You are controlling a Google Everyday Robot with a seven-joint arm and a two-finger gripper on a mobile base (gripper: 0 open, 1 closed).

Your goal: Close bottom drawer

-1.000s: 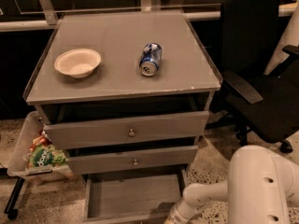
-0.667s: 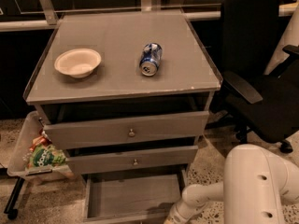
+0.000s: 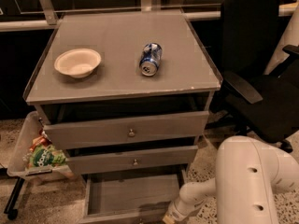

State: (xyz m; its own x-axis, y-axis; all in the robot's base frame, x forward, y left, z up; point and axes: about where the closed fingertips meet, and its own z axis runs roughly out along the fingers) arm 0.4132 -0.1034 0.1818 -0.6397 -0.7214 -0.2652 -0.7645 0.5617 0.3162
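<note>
Tool (image 3: pixel 168 217): seen at the very bottom edge of the view, just beside the front right corner of the bottom drawer. It is largely cut off, so whether it is open or closed cannot be told. It is placed slightly further left than a second ago.
Arm (image 3: pixel 254 181): a thick white shell fills the lower right corner, with a slimmer white forearm reaching left and down to the tool. The shell is shown a little larger and further left than before.
Bottom drawer (image 3: pixel 133 195): pulled out at the foot of the bench, its bare grey tray exposed. It is open about as far as a second ago.
Middle drawer (image 3: pixel 131 160): grey front with a small knob, set slightly forward.
Top drawer (image 3: pixel 126 130): widest grey front with a round metal knob, also set slightly forward.
Plastic bin (image 3: pixel 18 148): left of the drawers, holding a green snack bag (image 3: pixel 44 155).
Bench (image 3: pixel 117 83): flat grey top, unchanged.
Bowl (image 3: pixel 77 62): pale and upright, on the left of the top.
Can (image 3: pixel 150 59): blue, lying on its side near the middle, well apart from the bowl.
Office chair (image 3: pixel 254 69): black, to the right behind the bench.
</note>
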